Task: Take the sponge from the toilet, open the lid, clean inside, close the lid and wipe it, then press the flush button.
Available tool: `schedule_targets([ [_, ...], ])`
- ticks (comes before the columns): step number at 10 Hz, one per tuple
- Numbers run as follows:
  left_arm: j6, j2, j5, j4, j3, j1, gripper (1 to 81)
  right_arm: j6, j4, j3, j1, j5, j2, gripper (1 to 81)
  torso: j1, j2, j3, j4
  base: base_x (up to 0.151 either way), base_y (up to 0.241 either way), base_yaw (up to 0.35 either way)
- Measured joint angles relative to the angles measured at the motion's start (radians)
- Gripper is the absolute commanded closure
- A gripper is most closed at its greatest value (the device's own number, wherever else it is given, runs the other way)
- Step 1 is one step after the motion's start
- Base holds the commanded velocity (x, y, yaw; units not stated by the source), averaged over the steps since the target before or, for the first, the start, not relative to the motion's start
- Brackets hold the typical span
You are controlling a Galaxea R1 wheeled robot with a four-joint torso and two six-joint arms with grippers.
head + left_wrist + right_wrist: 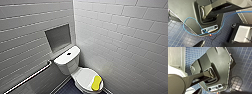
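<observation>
The white toilet (65, 64) stands in the corner of two tiled walls, in the lower middle of the head view. Its oval lid (83, 77) is down over the bowl. The bright yellow sponge (96, 83) lies on the lid's near right part, with nothing touching it. The small dark flush button (69, 53) sits on top of the flat tank cover. Both my grippers are open and hold nothing. The wrist views look down on my own grey base (209, 29) (218, 65) over the blue tiled floor (178, 36).
A metal grab bar (30, 77) runs along the left wall, below a recessed niche (58, 37). The right wall stands close beside the toilet. Dark floor (68, 88) shows to the left of the bowl. A blue cable (190, 18) loops across my base.
</observation>
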Motion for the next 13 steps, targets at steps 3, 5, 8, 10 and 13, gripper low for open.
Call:
schedule_targets([
  [3,0.000,0.038,-0.004,-0.002,-0.047,-0.006,1.0,0.091,0.004,0.067,0.101,0.013,-0.116,1.0,0.067,-0.103,-0.097,0.000,0.000,0.000,0.000],
  [5,0.000,0.046,-0.007,-0.002,-0.056,-0.014,1.0,0.140,0.005,0.103,0.169,0.011,-0.160,1.0,0.112,-0.174,-0.125,0.000,0.000,0.000,0.000],
  [8,0.001,0.043,-0.004,-0.002,-0.059,-0.011,1.0,0.166,0.008,0.114,0.267,-0.016,-0.161,1.0,0.179,-0.280,-0.132,0.000,0.000,0.000,0.000],
  [10,0.001,0.044,-0.004,-0.003,-0.059,-0.010,1.0,0.178,0.011,0.109,0.330,-0.046,-0.162,1.0,0.226,-0.355,-0.132,0.000,0.000,0.000,0.000],
  [13,0.000,0.056,-0.003,-0.003,-0.064,0.000,1.0,0.190,0.013,0.067,0.393,-0.103,-0.138,1.0,0.296,-0.467,-0.133,0.000,0.000,0.000,0.000],
])
